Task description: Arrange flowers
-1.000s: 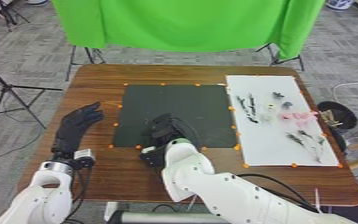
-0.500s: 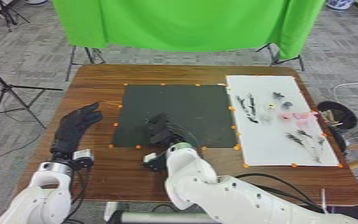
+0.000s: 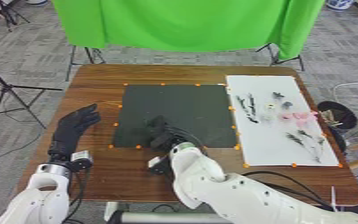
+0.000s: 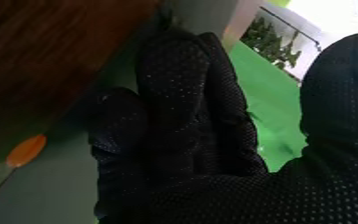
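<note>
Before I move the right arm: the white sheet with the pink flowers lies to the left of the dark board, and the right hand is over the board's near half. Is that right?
Not quite. The head view shows the white sheet with the pink flowers to the right of the dark board. The right hand is indeed over the board's near half.

Green cloth [image 3: 189,25] cut off at top, pink flowers [image 3: 302,118] blurred

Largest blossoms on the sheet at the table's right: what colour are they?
The blossoms are pale pink, seen best in the head view.
</note>
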